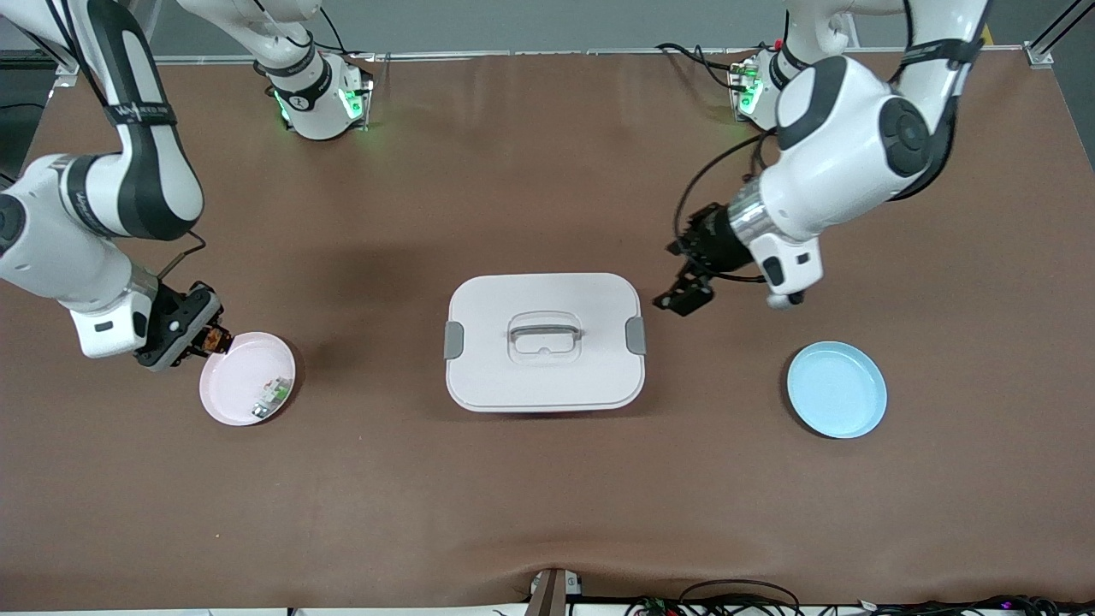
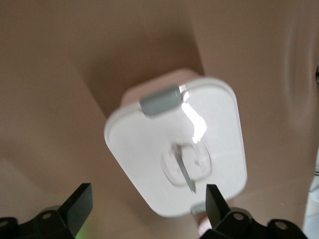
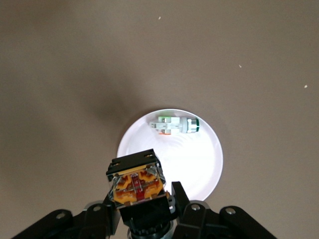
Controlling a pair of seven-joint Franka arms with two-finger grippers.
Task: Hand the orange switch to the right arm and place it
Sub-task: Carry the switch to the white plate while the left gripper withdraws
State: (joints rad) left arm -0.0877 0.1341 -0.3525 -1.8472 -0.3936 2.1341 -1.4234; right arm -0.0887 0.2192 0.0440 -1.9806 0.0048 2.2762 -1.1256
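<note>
1. Your right hand [image 1: 208,335] pinches the orange switch [image 3: 138,185] over the pink plate [image 1: 235,385] rim, above the white-and-green part [image 3: 174,125].
2. Expect it light, rigid, small; grip its flat black sides.
3. Your left hand [image 1: 684,295] moves spread beside the lidded box [image 1: 544,376].

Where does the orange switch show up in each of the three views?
Front view: orange switch in the right gripper, over the pink plate's rim.
Left wrist view: not in it.
Right wrist view: held at the gripper, over the plate.
Shared landmark: the pink plate, holding the white-and-green part.
</note>
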